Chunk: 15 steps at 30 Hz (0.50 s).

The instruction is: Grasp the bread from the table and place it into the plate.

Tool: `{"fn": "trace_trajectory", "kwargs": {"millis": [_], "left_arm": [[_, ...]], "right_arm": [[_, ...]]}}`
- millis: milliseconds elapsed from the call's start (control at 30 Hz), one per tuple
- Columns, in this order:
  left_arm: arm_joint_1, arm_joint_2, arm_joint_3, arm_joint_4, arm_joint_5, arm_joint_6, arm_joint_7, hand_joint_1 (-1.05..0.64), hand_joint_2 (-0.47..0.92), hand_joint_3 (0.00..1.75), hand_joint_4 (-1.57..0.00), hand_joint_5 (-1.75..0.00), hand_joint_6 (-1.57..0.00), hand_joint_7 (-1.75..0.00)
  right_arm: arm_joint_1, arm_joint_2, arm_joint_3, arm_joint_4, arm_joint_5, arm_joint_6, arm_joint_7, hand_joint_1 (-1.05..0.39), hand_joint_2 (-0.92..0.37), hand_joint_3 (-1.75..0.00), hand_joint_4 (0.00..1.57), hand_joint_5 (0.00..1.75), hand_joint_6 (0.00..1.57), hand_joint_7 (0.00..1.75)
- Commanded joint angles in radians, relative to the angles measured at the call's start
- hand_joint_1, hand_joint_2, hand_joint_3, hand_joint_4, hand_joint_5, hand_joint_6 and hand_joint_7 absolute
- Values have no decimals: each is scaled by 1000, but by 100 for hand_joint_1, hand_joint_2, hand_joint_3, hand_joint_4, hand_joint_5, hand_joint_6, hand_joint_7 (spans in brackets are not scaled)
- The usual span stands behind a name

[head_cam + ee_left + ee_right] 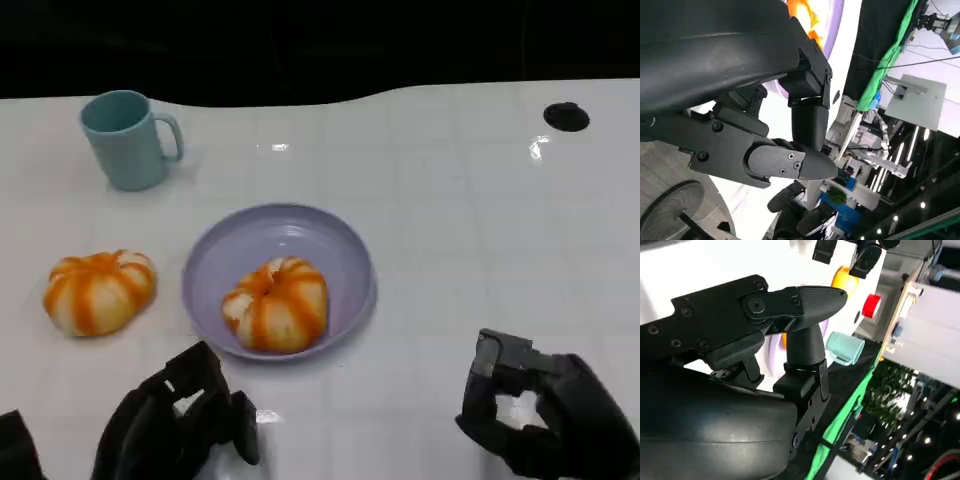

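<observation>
Head view gives me one bread [277,305] lying in the purple plate [345,250], another bread [98,290] left of it on the tabletop [470,220]. Left hand [175,425] and right hand [545,415] hold nothing, fingers shut.

Bench [450,200]: glossy white, wavy far edge, light glare | black round disc [566,116] at far right | backdrop: black beyond bench | green cloth [890,55] hanging past bench | ceiling strip lights [900,170].
</observation>
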Motion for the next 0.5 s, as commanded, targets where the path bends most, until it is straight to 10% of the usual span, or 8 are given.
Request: {"fn": "trace_trajectory", "kwargs": {"millis": [33, 500], "left_arm": [[11, 16, 5, -14, 4, -9, 8, -66, 92, 21, -83, -175, -67, -169], [34, 21, 2, -44, 4, 3, 8, -65, 92, 23, -82, -175, -66, -169]], "right_arm": [[23, 30, -19, 12, 20, -10, 11, -61, -92, -30, 88, 175, 70, 175], [9, 79, -68, 138, 39, -108, 42, -62, -92, -32, 92, 175, 71, 175]]}}
